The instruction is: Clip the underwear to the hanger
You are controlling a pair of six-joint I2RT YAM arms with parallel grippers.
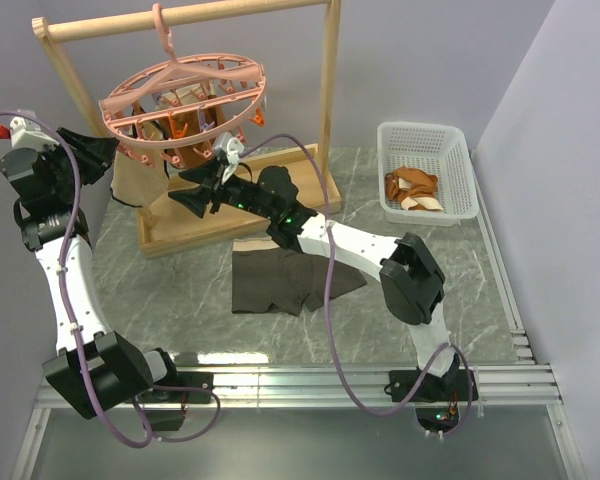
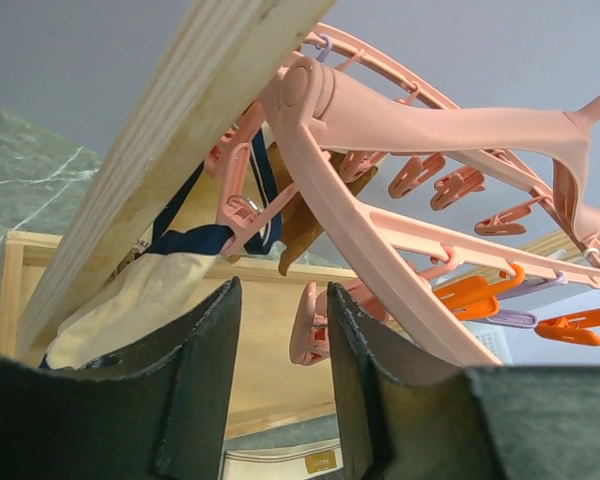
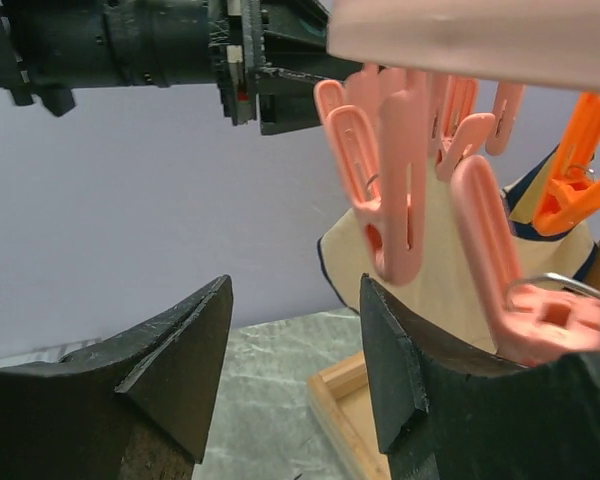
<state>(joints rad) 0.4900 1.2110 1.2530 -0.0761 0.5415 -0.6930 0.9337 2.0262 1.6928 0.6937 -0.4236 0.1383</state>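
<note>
Flat on the grey marble tabletop lies the dark brown-grey fabric underwear, its pale beige waistband turned toward the round salmon-pink plastic hanger. The garment is below that hanger, off to its right, well apart from it and touched by neither arm. The hanger hangs by its top hook from the bar of a wooden frame rack, and its small pink and orange clips dangle under the oval ring. A cream cloth with navy edging is pinned under the hanger's left side.

The left tool sits just beside the hanger's left rim. In the left wrist view its jaws stand apart, and a pink clip shows in the gap; I cannot tell whether they touch it. The right tool is just under the hanger's front edge, jaws apart and gripping nothing. In the right wrist view pink clips hang just above one finger.

Far right of the hanger stands a white mesh plastic basket holding orange-and-cream garments.
</note>
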